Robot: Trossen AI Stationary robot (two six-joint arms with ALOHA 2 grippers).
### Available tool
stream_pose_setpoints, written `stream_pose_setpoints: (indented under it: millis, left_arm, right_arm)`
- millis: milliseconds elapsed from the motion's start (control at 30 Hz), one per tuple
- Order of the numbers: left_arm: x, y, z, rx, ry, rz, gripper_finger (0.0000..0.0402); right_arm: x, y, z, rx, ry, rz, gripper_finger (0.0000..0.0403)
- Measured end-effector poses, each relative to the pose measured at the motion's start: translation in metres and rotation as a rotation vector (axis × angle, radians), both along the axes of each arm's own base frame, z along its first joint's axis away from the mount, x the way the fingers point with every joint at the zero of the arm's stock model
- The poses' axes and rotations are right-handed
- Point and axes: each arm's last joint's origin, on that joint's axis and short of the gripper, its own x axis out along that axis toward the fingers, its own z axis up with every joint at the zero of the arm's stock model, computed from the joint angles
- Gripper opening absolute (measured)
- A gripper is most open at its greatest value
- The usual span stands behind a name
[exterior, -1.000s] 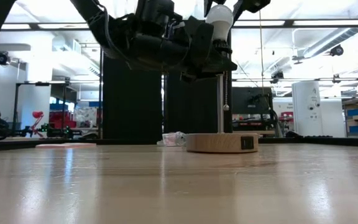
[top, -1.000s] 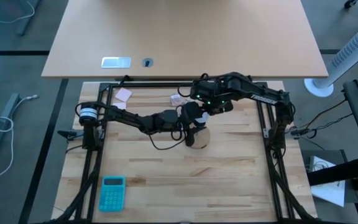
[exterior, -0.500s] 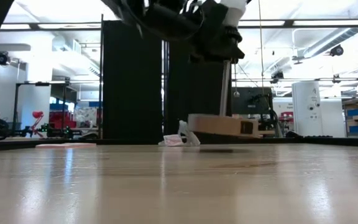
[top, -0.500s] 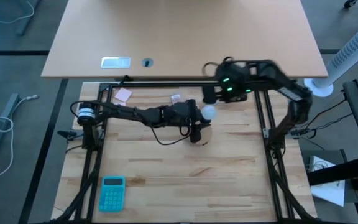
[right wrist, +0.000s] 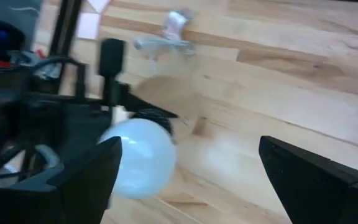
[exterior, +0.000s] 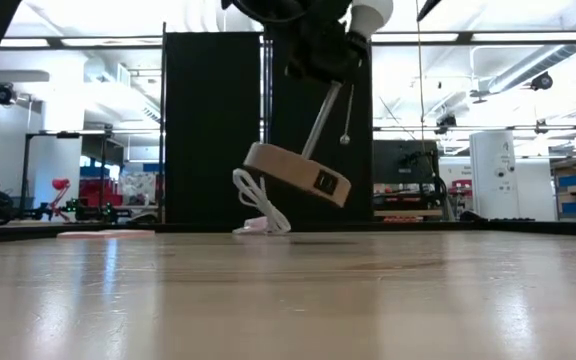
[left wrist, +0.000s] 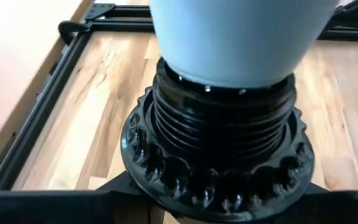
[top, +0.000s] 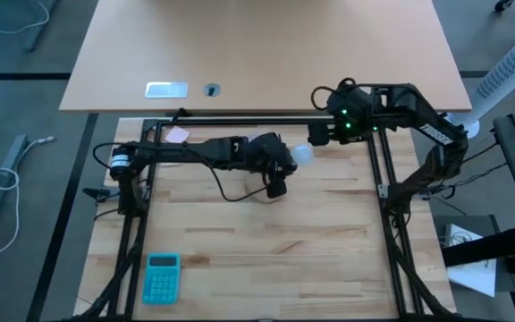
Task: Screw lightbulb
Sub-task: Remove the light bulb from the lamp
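Lamp lifted clear of the table [exterior: 288, 300].
Low view alone shows the wooden disc [exterior: 298, 172] tilted, airborne; left gripper [top: 275, 164] clenched on the black socket [left wrist: 219, 152] under the lightbulb [top: 301, 155]. Right gripper [top: 316, 131], beside it, released, fingers [right wrist: 86, 180] wide.

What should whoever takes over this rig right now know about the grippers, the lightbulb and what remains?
Left gripper: shut on the black socket, holding the lamp in the air.
Right gripper: open, holding nothing, apart from the bulb.
Lightbulb: seated in the socket; full tightness cannot be told.
Wooden base: tilted, off the table, with the cord dangling.
Done: bulb is in the socket.
Left: probably set the lamp down upright, then release.
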Motion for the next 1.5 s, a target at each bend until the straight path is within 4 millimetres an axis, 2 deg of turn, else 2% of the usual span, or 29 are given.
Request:
stream_pose_setpoints:
  millis: [167, 367, 467, 700, 867, 1033, 1233, 1500]
  left_arm:
    - [-0.001, -0.002, -0.004, -0.009, 0.02, -0.002, 0.0137]
    - [-0.001, -0.002, -0.006, 0.0, 0.025, -0.011, 0.0137]
    - [-0.001, -0.002, -0.007, 0.002, 0.029, -0.012, 0.0137]
    - [-0.002, -0.005, -0.008, -0.048, 0.04, 0.026, 0.0137]
    - [-0.002, -0.009, -0.008, -0.022, 0.04, 0.023, 0.0137]
    - [0.0, -0.01, -0.006, 0.012, 0.02, 0.029, 0.0137]
    - [0.0, -0.01, -0.006, 0.052, 0.03, -0.005, 0.0137]
    - [0.005, -0.011, -0.01, 0.026, -0.066, 0.02, 0.0135]
  right_arm:
    - [0.004, 0.004, -0.008, 0.042, 0.028, 0.042, 0.0375]
    - [0.003, 0.011, -0.005, 0.008, 0.022, 0.116, 0.0375]
    - [-0.004, 0.011, 0.001, 0.02, -0.009, 0.075, 0.0375]
    - [-0.037, -0.002, 0.018, -0.01, -0.1, -0.074, 0.0375]
    - [-0.049, -0.007, 0.023, -0.051, -0.122, -0.064, 0.0375]
    - [-0.048, -0.006, 0.023, -0.021, -0.131, -0.082, 0.0375]
    - [-0.036, -0.003, 0.018, 0.118, -0.132, -0.007, 0.0375]
    - [-0.024, -0.005, 0.012, 0.097, -0.092, 0.04, 0.0375]
